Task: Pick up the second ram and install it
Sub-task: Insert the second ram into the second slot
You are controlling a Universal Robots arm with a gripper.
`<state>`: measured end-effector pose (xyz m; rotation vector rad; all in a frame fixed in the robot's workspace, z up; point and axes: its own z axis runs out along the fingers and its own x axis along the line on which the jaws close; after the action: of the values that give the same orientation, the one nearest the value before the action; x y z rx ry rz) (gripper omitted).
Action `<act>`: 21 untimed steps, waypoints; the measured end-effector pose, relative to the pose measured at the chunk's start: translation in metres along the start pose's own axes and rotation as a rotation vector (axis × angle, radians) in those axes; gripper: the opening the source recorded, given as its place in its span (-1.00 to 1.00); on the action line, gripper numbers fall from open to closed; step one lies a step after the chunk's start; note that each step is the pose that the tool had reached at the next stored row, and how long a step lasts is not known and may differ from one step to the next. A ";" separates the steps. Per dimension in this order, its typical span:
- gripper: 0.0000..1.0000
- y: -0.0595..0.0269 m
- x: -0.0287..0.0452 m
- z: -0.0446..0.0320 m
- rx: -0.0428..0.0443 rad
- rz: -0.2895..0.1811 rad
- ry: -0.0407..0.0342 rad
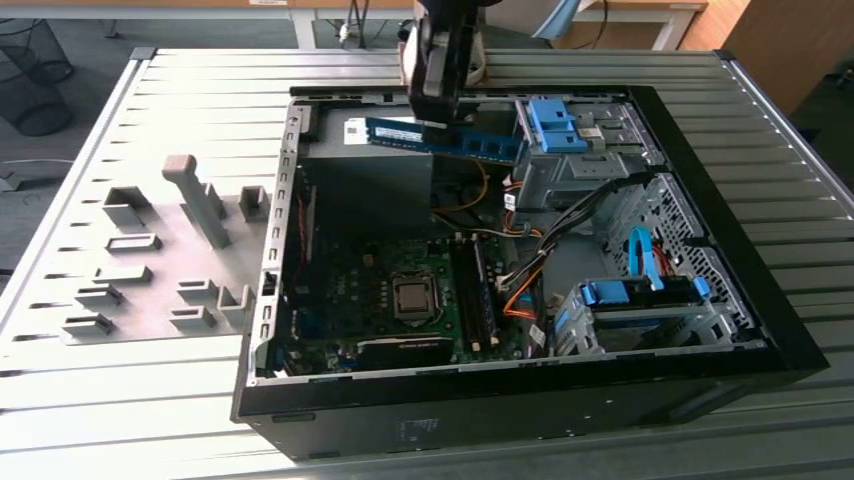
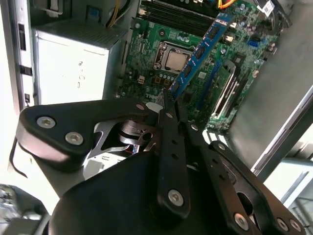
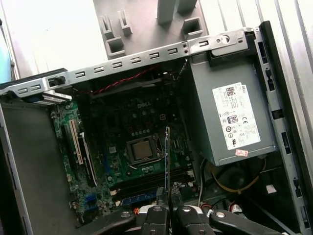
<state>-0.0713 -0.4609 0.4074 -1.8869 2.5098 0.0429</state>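
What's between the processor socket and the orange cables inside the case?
The long black memory slots, running side by side, as the exterior view shows. The claw grips the second ram.

A ribbed metal desk [image 1: 120,430] carries an open computer case [image 1: 534,410]. Beside the case, on the exterior view's left, lies a grey plate [image 1: 147,275] of holder blocks.

Sunlit slatted metal table [image 1: 160,420], wire bin [image 1: 34,80] and wooden desk [image 1: 641,6] behind.
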 end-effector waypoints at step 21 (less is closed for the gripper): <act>-0.73 0.0000 0.0000 0.0021 0.0089 0.289 0.0061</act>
<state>-0.0713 -0.4609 0.4053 -1.5076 2.7586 0.0258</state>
